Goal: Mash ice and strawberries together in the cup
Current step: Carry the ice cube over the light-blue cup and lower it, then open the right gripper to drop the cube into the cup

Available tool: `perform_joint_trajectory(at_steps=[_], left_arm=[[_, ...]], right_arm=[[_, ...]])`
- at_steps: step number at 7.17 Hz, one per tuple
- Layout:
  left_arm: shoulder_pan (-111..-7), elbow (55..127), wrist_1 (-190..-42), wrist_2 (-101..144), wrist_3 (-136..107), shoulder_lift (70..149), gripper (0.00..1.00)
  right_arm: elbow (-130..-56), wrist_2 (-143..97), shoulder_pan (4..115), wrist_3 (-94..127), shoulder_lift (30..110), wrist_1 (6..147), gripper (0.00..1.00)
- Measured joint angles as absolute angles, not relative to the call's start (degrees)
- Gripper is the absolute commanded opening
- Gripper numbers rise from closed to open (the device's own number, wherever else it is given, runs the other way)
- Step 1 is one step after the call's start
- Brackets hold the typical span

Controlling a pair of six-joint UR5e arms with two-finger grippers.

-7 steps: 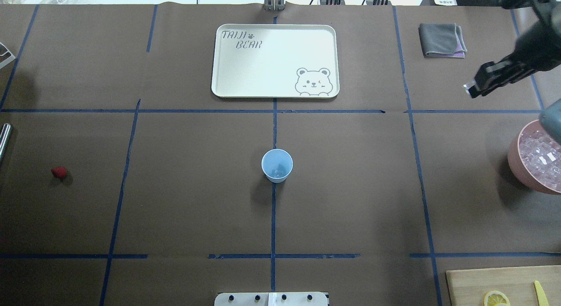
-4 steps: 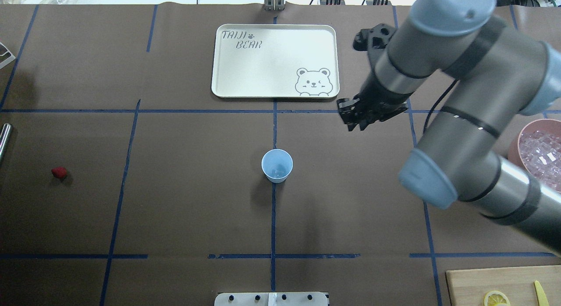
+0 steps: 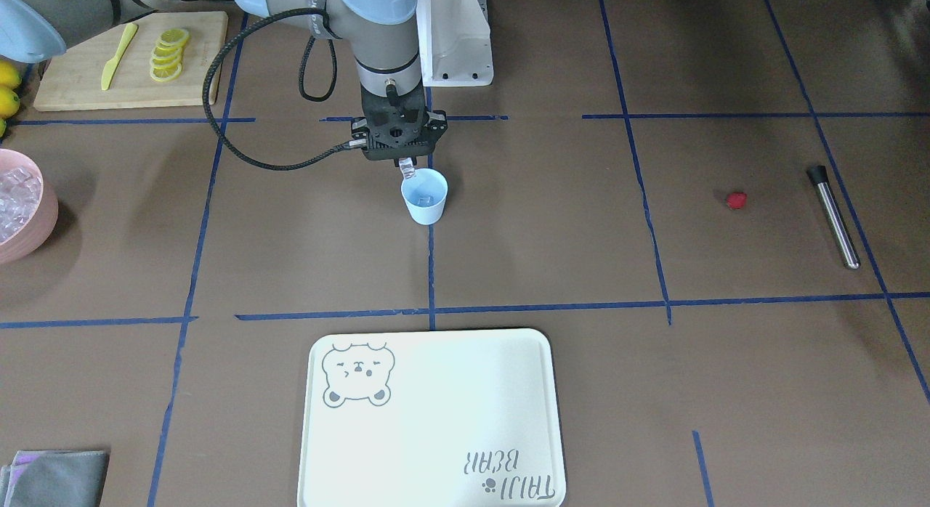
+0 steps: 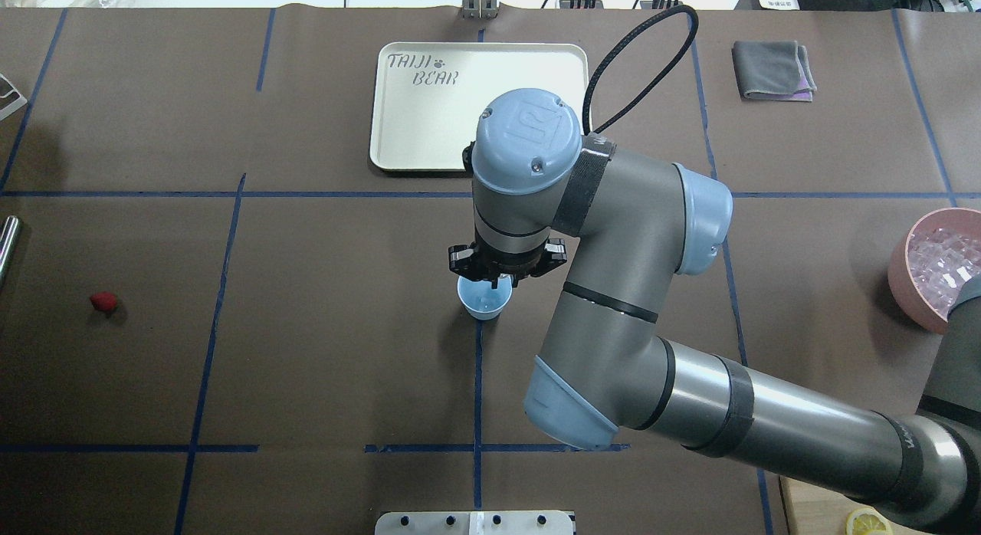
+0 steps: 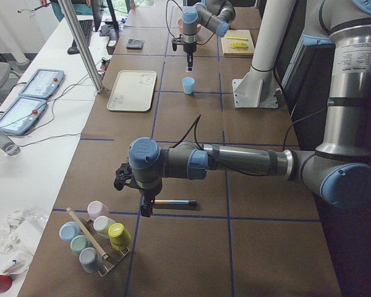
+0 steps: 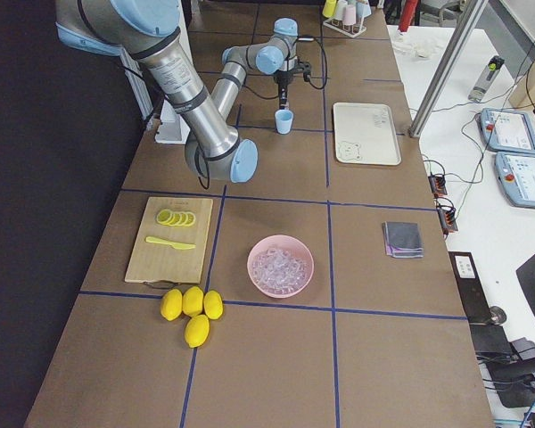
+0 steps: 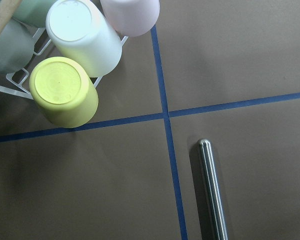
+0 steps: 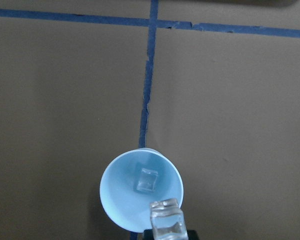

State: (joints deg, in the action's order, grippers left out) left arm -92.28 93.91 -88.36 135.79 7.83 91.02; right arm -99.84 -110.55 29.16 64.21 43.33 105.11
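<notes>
My right pincer (image 3: 405,167) grips one ice cube (image 8: 166,220) just above the rim of the cup (image 8: 115,192); a second cube (image 8: 147,180) lies inside the cup. The strawberry (image 4: 103,301) sits well to the left of the cup on the counter (image 4: 306,351).

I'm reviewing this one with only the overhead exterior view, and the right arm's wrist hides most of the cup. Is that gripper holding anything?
Observer: Yes. In the right wrist view the right gripper is shut on a clear ice cube, just over the rim of the cup on the robot's side.
Operator: Is anything inside the cup?
Observer: One loose cube lies on its bottom.
Operator: The left arm is out of my view. Where is it?
Observer: In the exterior left view the left gripper hangs over one end of the metal muddler; I cannot tell whether it is open or shut.
</notes>
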Motion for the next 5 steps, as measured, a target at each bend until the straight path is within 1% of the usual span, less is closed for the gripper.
perform_joint_trajectory(at_steps=[2, 3, 4, 5], left_arm=[[-92.3, 94.1, -88.3, 135.8, 7.8, 91.0, 1.0], [-92.3, 94.2, -88.3, 135.8, 7.8, 91.0, 1.0], [-92.3, 94.2, -88.3, 135.8, 7.8, 91.0, 1.0], [-92.3, 94.2, -88.3, 135.8, 7.8, 91.0, 1.0]], right_arm=[[-97.6, -110.2, 28.5, 64.3, 42.9, 103.5, 0.03], [-96.5, -110.0, 28.4, 64.3, 42.8, 102.1, 0.1], [-95.8, -109.9, 28.4, 64.3, 42.8, 101.2, 0.24], [-95.5, -109.9, 28.4, 64.3, 42.8, 100.8, 0.35]])
